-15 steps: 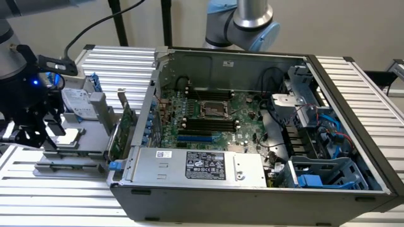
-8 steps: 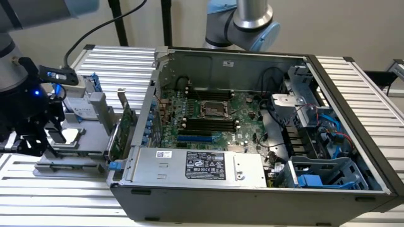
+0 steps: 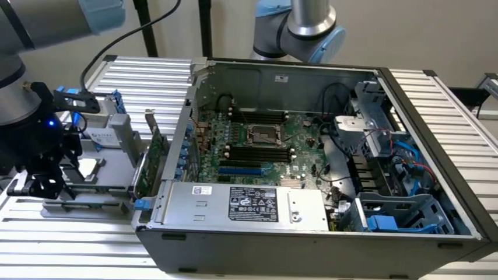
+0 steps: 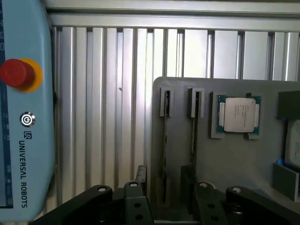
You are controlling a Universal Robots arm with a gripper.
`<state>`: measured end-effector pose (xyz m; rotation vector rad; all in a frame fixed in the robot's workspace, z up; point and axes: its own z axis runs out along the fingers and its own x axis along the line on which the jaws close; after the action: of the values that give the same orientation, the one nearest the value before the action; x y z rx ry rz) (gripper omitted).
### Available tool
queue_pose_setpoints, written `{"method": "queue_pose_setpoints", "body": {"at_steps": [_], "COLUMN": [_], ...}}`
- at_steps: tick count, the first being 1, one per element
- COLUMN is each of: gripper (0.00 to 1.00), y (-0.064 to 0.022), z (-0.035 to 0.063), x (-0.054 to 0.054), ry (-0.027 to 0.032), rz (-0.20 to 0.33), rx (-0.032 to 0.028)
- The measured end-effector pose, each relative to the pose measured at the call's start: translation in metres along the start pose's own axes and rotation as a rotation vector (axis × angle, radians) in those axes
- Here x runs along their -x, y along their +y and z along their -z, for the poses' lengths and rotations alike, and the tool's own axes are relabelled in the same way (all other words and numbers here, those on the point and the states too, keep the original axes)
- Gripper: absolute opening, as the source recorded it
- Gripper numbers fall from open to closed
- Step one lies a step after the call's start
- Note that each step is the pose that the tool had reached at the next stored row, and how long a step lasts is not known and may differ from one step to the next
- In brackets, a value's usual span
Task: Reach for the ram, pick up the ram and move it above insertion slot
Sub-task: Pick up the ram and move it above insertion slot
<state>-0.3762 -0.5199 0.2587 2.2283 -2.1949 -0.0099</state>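
Ribbed aluminium table (image 3: 435, 105) carries an open case (image 3: 311, 245) and, to the exterior view's left of it, a grey tray (image 4: 234, 159) of parts. The pincer (image 4: 164, 187) hangs over that tray with its fingers (image 4: 140, 176) partly open and nothing between them gripped. The ram (image 4: 165, 140) stands edge-on in a tray groove, and in the wrist view it runs straight into the gap between the fingers, touching neither as far as I can tell.

To do the reach well, I judge the fingers should stay square to the stick's flat faces and centred across it. They should come straight down, close near mid-length and lift vertically so the stick does not bind in its groove. The neighbouring groove is near, so the outer finger needs to drop between the two without nudging the other stick.

Counts:
- Two grooves, each seemingly holding one thin stick; the second (image 4: 194, 136) lies beside the first.
- One CPU (image 4: 239, 115) on the tray.
- One tall green card (image 3: 155, 154) upright by the case.
- One pendant (image 4: 28, 140) on the table.
- Several dark slots (image 3: 257, 154) on the motherboard, too fine to count.
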Motion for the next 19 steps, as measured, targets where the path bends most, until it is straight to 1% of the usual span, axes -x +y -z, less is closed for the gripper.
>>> {"method": "queue_pose_setpoints", "body": {"at_steps": [19], "gripper": [0.42], "y": [-0.0008], "z": [-0.0346], "x": [-0.001], "ry": [0.0001], "rz": [0.002], "rx": [0.0000]}}
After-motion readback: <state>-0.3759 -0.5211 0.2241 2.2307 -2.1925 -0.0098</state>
